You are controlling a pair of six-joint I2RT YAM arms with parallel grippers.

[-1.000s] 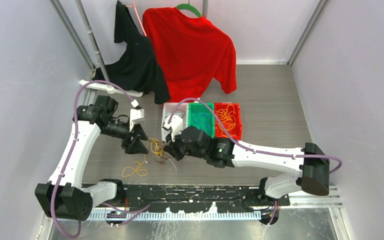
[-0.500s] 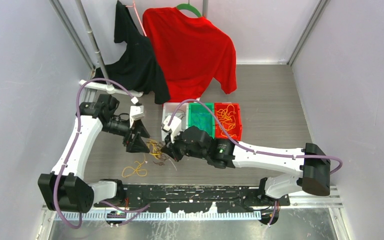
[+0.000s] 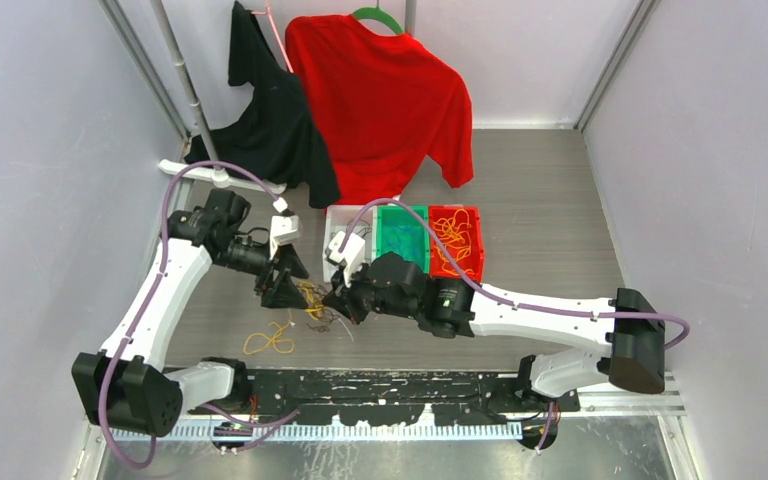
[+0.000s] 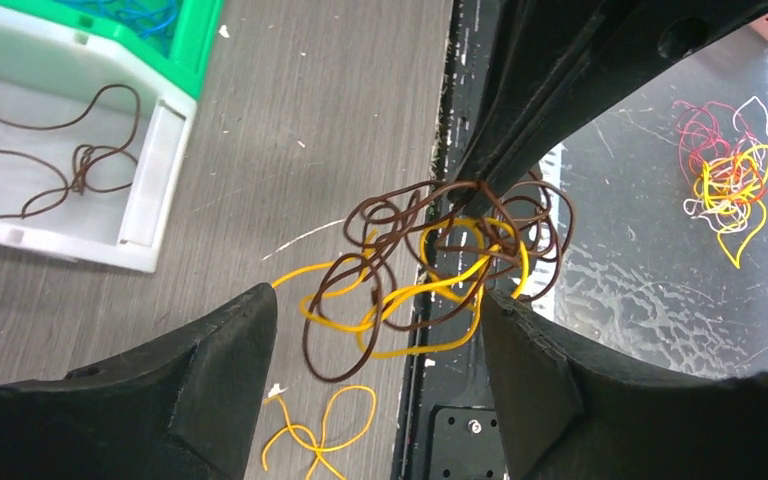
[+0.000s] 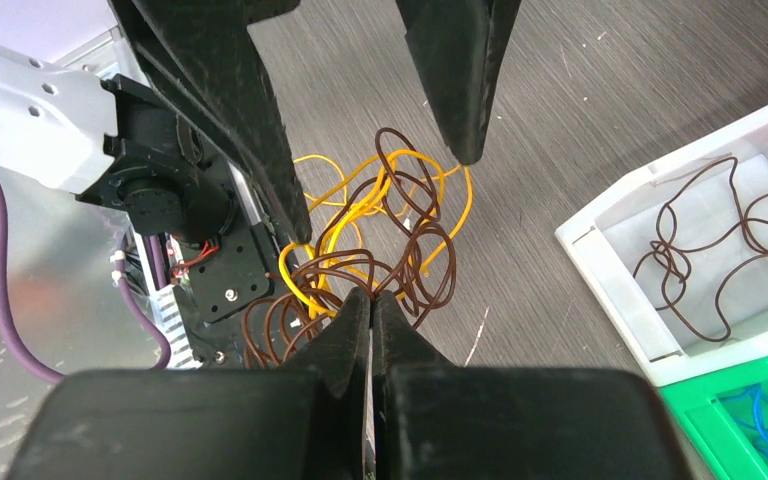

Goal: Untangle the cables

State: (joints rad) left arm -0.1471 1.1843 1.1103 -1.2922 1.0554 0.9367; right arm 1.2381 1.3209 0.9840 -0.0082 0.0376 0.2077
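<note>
My right gripper [image 5: 371, 295] pinches the tangled cables [image 5: 380, 240] over the near edge of the grey wood-grain table [image 5: 580, 90]; my left gripper [image 4: 378, 300] gapes wide beside them, pale walls [image 3: 30, 150] all around.

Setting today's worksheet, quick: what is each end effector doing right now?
Left end effector: open, holding nothing.
Right end effector: closed on the cable tangle.

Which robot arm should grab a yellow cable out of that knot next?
Left, probably. The left gripper is open, one finger on each side of the cable tangle, while the right gripper is shut on it, busy holding.
</note>
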